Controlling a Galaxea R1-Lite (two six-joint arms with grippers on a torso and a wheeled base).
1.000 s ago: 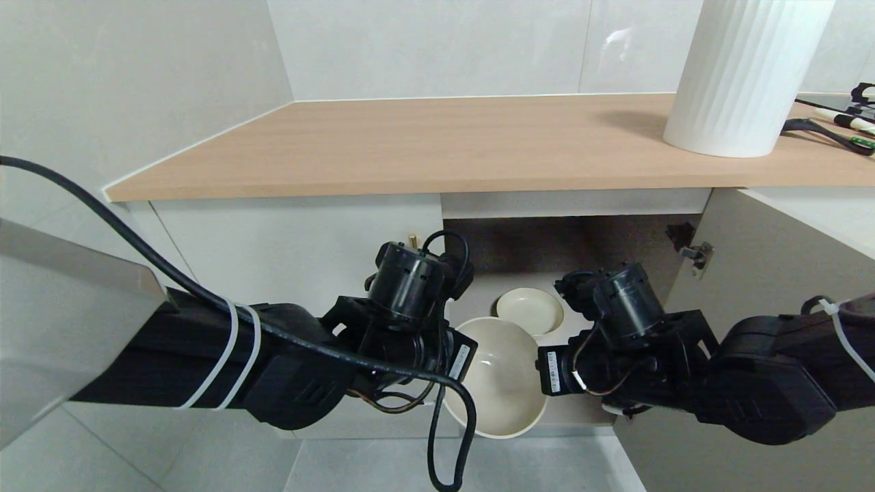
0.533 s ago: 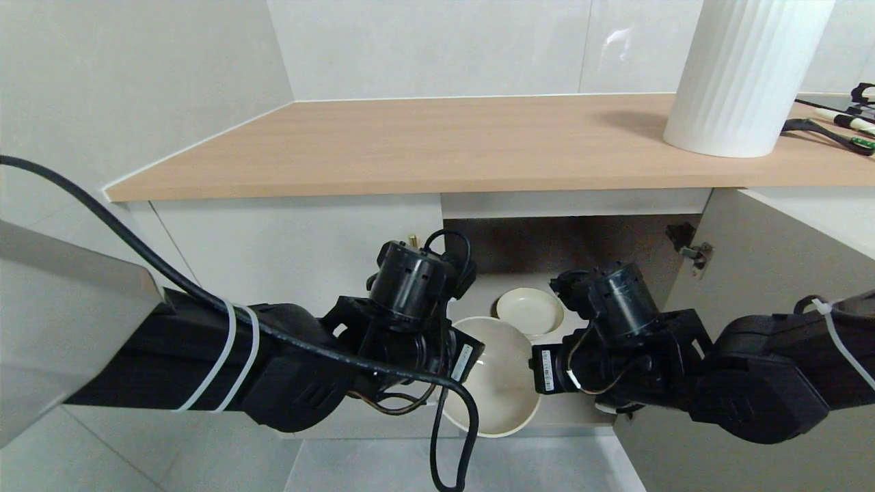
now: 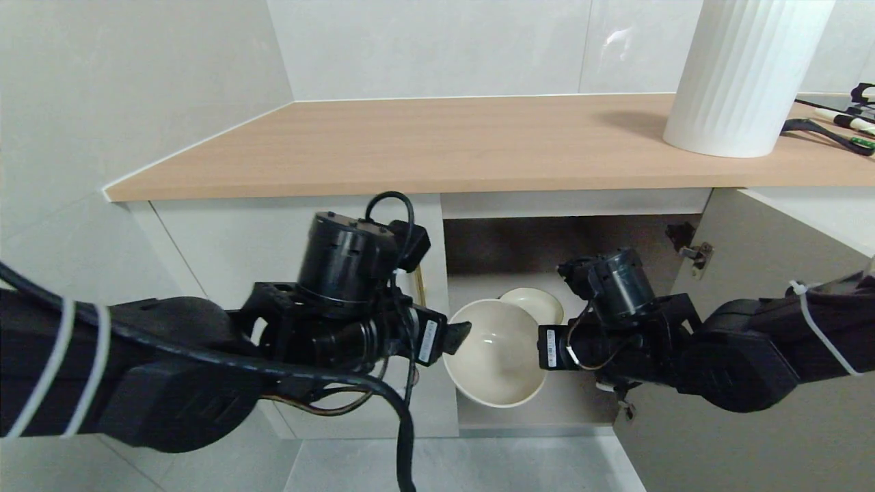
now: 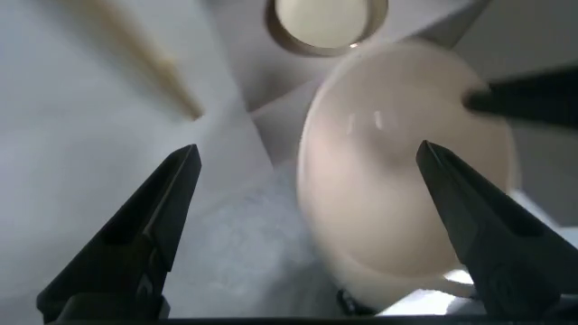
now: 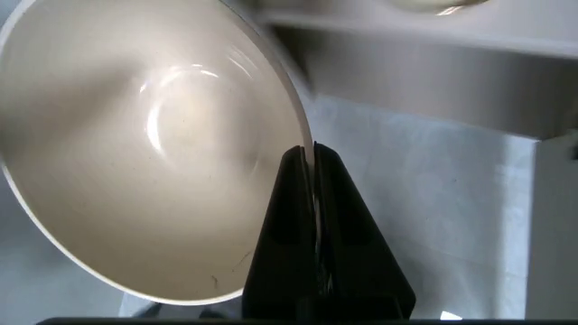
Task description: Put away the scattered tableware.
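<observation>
Cream-coloured and tilted, the bowl (image 3: pixel 492 365) hangs in front of the open cabinet (image 3: pixel 567 242), below the wooden counter (image 3: pixel 410 143), in the head view. The right gripper (image 3: pixel 541 350) pinches the bowl's rim on the robot's right side. The left gripper (image 3: pixel 456 333) sits just beside the opposite rim; whether it touches cannot be told. A small plate (image 3: pixel 540 301) lies on the cabinet shelf behind the bowl, and a white ribbed vessel (image 3: pixel 745 75) stands on the counter at the right.

From the left wrist, the left gripper (image 4: pixel 312 226) has its jaws spread wide and grips nothing. The bowl (image 4: pixel 406 181) is just beyond them and the plate (image 4: pixel 330 18) farther in.

From the right wrist, the right gripper (image 5: pixel 310 167) is clamped on the rim of the bowl (image 5: pixel 153 153), one finger inside the wall and one outside.
</observation>
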